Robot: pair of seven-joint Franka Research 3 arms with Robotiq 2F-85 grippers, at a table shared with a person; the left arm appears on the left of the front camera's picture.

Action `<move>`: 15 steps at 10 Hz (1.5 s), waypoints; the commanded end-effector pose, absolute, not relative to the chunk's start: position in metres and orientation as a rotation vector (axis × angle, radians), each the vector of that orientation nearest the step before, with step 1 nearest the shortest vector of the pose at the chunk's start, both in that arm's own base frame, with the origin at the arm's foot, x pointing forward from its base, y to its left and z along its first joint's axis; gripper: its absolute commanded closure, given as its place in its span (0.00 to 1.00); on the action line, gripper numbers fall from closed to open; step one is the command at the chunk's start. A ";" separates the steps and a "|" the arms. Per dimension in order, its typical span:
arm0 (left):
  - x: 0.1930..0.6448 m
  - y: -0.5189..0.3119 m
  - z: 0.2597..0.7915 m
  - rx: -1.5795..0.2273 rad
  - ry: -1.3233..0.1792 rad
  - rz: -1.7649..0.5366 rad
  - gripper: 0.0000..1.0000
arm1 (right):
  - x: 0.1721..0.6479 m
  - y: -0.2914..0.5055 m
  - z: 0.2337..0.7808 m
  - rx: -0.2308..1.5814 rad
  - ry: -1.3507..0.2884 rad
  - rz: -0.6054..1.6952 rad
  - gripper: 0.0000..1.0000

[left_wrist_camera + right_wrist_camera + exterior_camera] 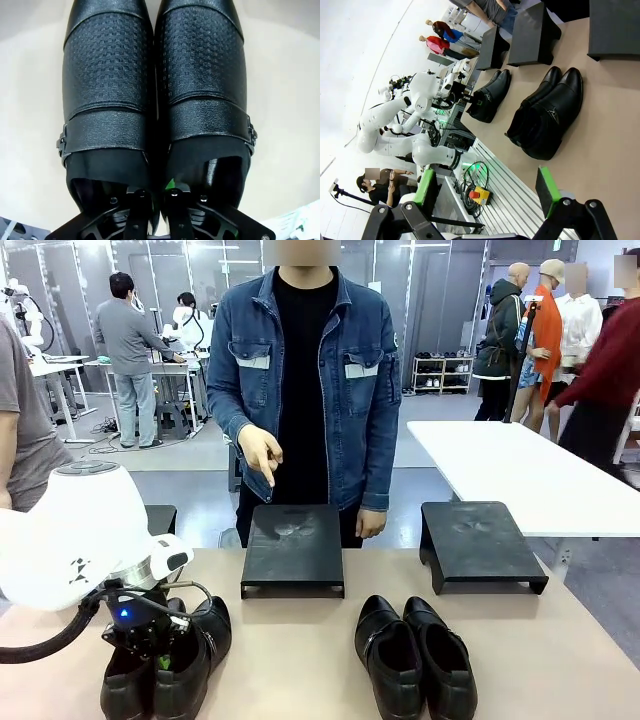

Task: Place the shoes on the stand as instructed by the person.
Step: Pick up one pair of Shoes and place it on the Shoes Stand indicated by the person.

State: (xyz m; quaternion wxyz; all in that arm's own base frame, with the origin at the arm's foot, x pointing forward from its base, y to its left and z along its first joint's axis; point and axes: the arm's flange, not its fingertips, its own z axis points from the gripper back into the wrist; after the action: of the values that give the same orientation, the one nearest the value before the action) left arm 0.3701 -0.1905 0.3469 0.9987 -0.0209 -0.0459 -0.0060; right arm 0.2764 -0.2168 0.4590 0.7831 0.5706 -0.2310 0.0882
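One strap pair of shoes [165,665] stands side by side at the table's near left. My left gripper [162,655] reaches down into it. In the left wrist view one finger sits inside each shoe [107,100], and my left gripper [156,194] is shut on the two inner walls pressed together. The plain slip-on pair [415,655] rests at the near middle-right and shows again in the right wrist view [547,112]. My right gripper [485,200] hangs open off the table's side, holding nothing. The person [305,370] points a finger [268,472] down at the middle stand [292,550].
A second black stand [480,545] sits at the far right of the tan table [300,660]. A white table [520,470] stands behind it. Bystanders stand at the left edge and in the background.
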 end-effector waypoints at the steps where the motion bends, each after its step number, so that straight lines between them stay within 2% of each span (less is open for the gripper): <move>1: 0.372 -0.188 0.362 0.002 -0.154 0.021 1.00 | 0.276 -0.218 0.460 1.237 -0.505 0.202 0.00; 7: 0.364 -0.196 0.472 -0.019 -0.320 -0.032 1.00 | 0.276 -0.218 0.460 1.237 -0.505 0.202 0.00; 9: 0.363 -0.197 0.480 0.035 -0.319 0.020 1.00 | 0.276 -0.218 0.460 1.237 -0.505 0.202 0.00; 10: 0.362 -0.195 0.487 0.012 -0.356 -0.010 1.00 | 0.276 -0.218 0.460 1.237 -0.505 0.202 0.00; 11: 0.361 -0.196 0.475 -0.027 -0.314 -0.021 1.00 | 0.276 -0.218 0.460 1.237 -0.505 0.202 0.00; 15: 0.361 -0.196 0.475 -0.027 -0.314 -0.021 1.00 | 0.276 -0.218 0.460 1.237 -0.505 0.202 0.00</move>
State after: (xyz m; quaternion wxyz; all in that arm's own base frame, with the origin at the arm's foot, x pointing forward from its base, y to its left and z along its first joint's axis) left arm 0.3604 -0.1941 0.4669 0.9889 -0.0063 -0.1481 -0.0120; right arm 0.2765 -0.2167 0.4589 0.7832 0.5706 -0.2306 0.0882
